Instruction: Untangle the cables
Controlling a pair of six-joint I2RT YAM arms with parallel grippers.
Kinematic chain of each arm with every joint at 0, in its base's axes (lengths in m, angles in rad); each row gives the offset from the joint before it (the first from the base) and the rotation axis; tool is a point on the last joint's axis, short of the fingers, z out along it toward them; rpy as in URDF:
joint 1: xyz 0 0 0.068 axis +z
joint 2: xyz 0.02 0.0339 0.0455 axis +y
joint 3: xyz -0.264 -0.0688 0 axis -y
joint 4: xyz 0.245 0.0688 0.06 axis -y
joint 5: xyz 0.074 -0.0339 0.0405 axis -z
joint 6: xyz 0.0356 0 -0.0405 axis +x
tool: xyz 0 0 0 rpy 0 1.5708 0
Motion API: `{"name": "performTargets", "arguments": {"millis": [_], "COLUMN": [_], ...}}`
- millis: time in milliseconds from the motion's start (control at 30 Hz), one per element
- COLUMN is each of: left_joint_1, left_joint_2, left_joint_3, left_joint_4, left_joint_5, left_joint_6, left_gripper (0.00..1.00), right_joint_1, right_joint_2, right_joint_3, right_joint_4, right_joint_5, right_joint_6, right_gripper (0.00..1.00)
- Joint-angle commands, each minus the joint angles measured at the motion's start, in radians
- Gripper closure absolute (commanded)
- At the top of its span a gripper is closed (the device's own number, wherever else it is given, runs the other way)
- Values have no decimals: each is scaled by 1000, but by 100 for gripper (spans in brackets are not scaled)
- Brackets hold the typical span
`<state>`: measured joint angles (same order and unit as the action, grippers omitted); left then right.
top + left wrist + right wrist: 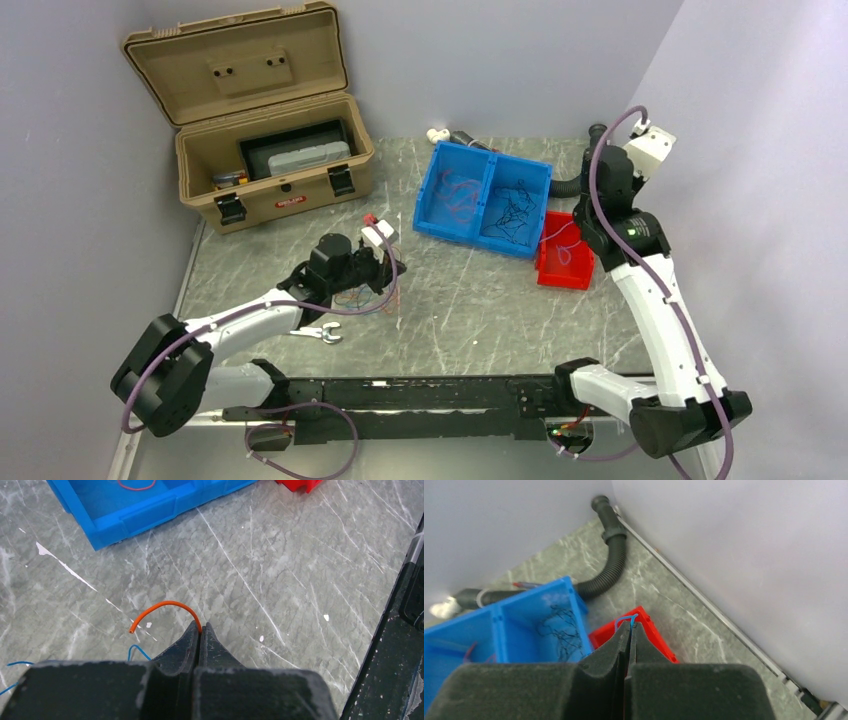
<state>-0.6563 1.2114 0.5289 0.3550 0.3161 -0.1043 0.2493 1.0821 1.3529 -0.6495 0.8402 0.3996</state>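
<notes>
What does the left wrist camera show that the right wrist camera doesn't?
Only the left wrist view: the left gripper shut on an orange wire, with a loose blue wire on the table. Only the right wrist view: the right gripper pinching a blue wire loop, a black hose, and black wires in the blue bin. Both: the blue bin and red bin.

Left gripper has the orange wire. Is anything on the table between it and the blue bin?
Nothing visible. In the left wrist view, only table surface lies between the left gripper, shut on the orange wire, and the blue bin. The bin's near wall is the only thing to clear.
</notes>
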Motion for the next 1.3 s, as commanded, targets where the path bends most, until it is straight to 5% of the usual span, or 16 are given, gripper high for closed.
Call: {"name": "performTargets", "arguments": {"millis": [0, 500, 767, 967, 1267], "left_joint_1": [-4, -6, -6, -6, -6], "left_joint_2": [-35, -27, -32, -37, -49], "left_joint_3": [-12, -19, -23, -26, -30], "left_joint_4": [51, 70, 65, 67, 64], "left_joint_5": [-2, 10, -4, -2, 2], "left_joint_6": [18, 15, 23, 26, 23], "left_gripper": [100, 100, 100, 100, 100], "right_joint_1": [-23, -139, -138, -162, -378], "right_joint_2": [9, 159, 266, 350, 503], "right_joint_3": [-80, -256, -296, -323, -434], "right_joint_4": [92, 189, 219, 194, 343], "right_joint_5": [77, -6, -229, -258, -587], "right_joint_6": [27, 63, 81, 150, 239], "right_gripper": [100, 100, 100, 100, 100]}}
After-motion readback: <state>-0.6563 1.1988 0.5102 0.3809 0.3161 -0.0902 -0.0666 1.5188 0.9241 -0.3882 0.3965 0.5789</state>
